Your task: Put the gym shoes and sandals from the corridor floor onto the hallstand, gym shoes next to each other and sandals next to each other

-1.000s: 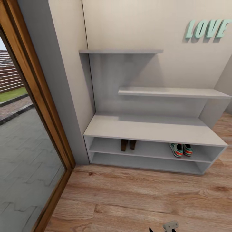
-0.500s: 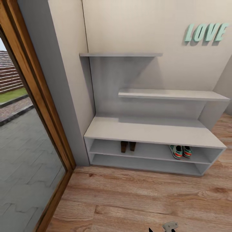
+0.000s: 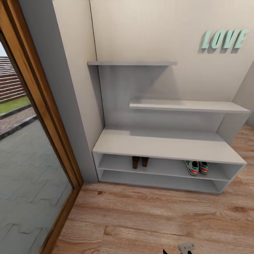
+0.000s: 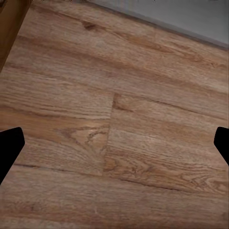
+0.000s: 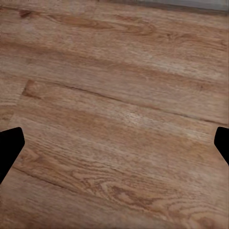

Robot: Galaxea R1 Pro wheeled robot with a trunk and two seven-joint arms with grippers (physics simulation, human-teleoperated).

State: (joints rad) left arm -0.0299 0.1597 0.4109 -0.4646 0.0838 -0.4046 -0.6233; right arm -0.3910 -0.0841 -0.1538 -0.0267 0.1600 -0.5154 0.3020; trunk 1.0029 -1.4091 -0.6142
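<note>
Nearest, the left gripper (image 4: 114, 143) and the right gripper (image 5: 114, 143) both hang spread wide and empty over bare corridor floor (image 3: 148, 218); farther ahead stands the hallstand (image 3: 165, 144); on its upper low shelf the two sandals (image 3: 140, 162) sit side by side toward the left arm's side, the two gym shoes (image 3: 197, 167) paired toward the right; judging by this, nothing remains to lift.

Pale grey hallstand (image 3: 165, 145) holds dark brown sandals (image 3: 140, 162) and white, green-striped, red-marked gym shoes (image 3: 197, 167). Light brown grained wood floor (image 3: 148, 218); mint-green wall letters (image 3: 223, 38) at upper right.
</note>
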